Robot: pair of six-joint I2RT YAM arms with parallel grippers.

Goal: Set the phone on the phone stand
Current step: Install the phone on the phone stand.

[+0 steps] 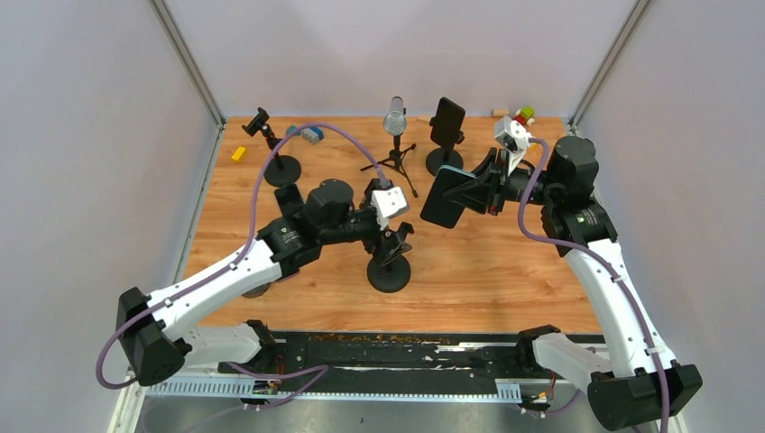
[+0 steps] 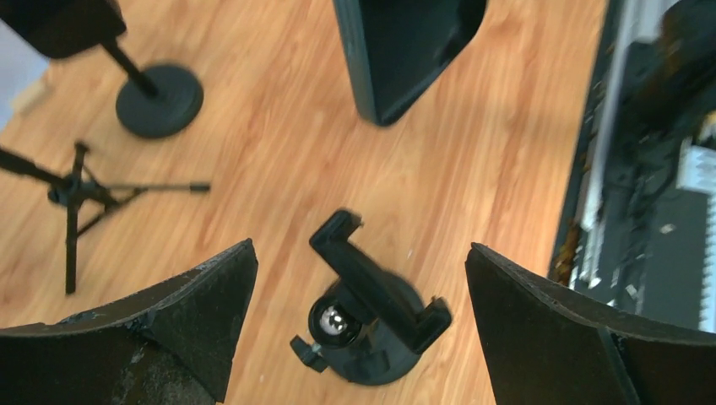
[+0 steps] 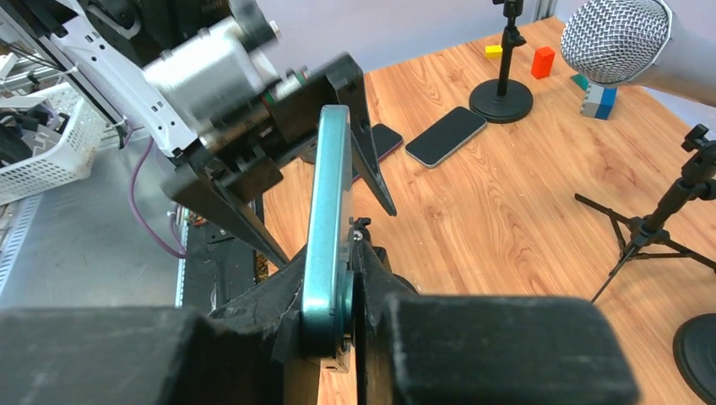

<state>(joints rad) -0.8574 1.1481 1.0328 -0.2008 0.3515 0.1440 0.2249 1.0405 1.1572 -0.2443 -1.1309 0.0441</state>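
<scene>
A black phone stand with a round base and an empty clamp stands mid-table. My left gripper hovers just above it, open and empty; in the left wrist view the stand lies between the spread fingers of the left gripper. My right gripper is shut on a teal-edged phone and holds it in the air, up and to the right of the stand. In the right wrist view the phone stands edge-on in the right gripper. The phone's lower end also shows in the left wrist view.
At the back stand a second stand holding a phone, a microphone on a tripod and an empty stand. Small blocks lie at the far edge. Two spare phones lie on the table beyond the left arm.
</scene>
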